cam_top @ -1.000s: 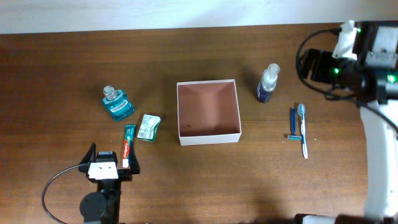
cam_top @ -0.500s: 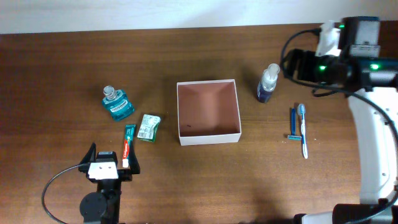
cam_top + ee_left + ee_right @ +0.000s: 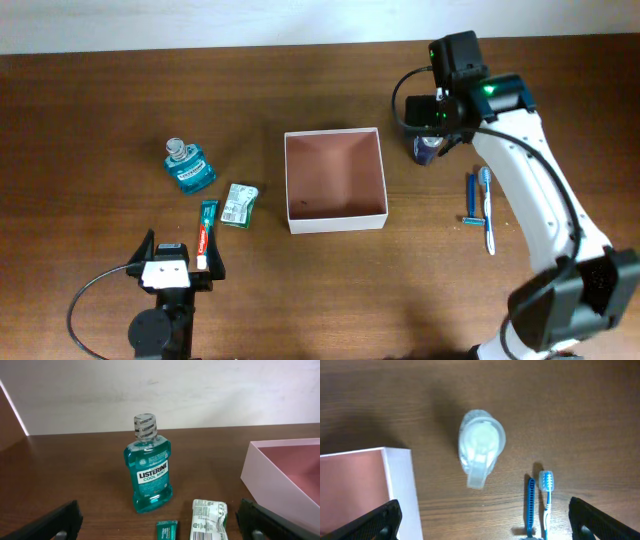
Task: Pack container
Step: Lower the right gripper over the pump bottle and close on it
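The container point(image 3: 337, 222), a shallow white-walled box with a reddish-brown inside, sits mid-table and holds nothing; one wall shows in each wrist view point(image 3: 280, 482) point(image 3: 400, 490). My right gripper point(image 3: 432, 125) hangs open over a dark blue spray bottle point(image 3: 428, 150), whose white pump top point(image 3: 480, 447) is seen from above, ahead of the gripper point(image 3: 485, 515). My left gripper point(image 3: 180, 255) rests open near the front left. A toothpaste tube point(image 3: 207, 232) lies on the table, well below its fingers, only the tube's end point(image 3: 166, 530) showing at the left gripper point(image 3: 159, 520).
A teal mouthwash bottle point(image 3: 188, 167) point(image 3: 148, 467) stands left of the container, with a green-and-white packet point(image 3: 239, 204) point(image 3: 209, 519) beside it. A blue razor point(image 3: 469, 200) point(image 3: 531, 505) and a toothbrush point(image 3: 488, 210) point(image 3: 547, 497) lie right of the container.
My right arm has swung in from the table's right edge to a spot over the spray bottle. The left arm and all the objects have stayed put.
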Robot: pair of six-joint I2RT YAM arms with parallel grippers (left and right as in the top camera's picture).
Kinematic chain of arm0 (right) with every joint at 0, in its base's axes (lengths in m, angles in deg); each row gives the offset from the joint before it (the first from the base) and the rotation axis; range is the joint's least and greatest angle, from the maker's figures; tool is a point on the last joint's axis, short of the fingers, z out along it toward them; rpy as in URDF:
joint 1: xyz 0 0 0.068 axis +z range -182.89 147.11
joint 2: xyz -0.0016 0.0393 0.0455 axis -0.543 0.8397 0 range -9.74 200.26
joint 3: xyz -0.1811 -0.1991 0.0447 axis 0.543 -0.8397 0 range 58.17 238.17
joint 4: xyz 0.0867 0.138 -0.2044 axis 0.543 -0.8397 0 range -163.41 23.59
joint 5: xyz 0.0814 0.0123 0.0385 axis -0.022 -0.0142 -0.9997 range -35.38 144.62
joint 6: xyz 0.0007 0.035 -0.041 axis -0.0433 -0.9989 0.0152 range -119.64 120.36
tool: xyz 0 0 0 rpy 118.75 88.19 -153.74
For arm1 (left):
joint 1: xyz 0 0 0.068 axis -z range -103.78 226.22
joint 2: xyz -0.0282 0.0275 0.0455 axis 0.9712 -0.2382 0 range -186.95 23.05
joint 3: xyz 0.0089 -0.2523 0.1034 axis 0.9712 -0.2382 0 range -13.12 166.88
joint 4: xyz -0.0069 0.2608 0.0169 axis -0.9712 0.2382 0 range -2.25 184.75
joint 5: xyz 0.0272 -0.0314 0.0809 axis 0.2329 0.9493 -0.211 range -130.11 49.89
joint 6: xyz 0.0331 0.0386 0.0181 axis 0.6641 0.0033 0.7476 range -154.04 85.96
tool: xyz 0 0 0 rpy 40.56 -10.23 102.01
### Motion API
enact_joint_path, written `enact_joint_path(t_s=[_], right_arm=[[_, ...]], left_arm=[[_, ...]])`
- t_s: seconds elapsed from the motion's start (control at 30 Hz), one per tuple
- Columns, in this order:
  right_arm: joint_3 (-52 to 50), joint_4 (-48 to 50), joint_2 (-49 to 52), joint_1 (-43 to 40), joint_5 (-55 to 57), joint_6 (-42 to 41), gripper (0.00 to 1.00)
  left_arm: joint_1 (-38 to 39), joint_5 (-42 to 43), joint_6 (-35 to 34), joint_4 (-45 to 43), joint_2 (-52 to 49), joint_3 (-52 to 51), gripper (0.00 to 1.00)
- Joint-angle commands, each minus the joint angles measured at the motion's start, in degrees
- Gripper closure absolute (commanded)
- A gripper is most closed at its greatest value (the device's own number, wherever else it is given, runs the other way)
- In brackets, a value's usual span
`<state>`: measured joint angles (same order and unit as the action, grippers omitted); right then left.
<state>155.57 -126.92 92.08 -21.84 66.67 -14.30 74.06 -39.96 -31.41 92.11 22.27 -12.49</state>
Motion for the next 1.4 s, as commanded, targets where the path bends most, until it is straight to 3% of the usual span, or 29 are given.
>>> enact_joint_path(t_s=[0.0,0.13,0.5,1.07,1.37], right_arm=[[1.18,0.57,1.81,-1.88,-0.13,-1.95,0.01],[1.18,3.21,2.78,-2.56,-4.24,-0.63,0.0],[1.18,10.64,4.26,-2.56,-3.89,-0.66,0.08],[1.16,11.74,9.2,-4.13,-2.64,-3.91,0.15],[1.11,12.15,9.27,-5.07,-5.05,-3.87,0.25]], left_arm=[[0.24,0.0,0.92,0.39,0.42,-0.11,0.01],[0.24,0.0,0.92,0.39,0.42,-0.11,0.01],[0.24,0.0,0.92,0.39,0.42,-0.11,0.01],[0.24,0.0,0.92,0.39,0.42,-0.11,0.01],[0.24,0.0,0.92,0.39,0.42,-0.11,0.01]])
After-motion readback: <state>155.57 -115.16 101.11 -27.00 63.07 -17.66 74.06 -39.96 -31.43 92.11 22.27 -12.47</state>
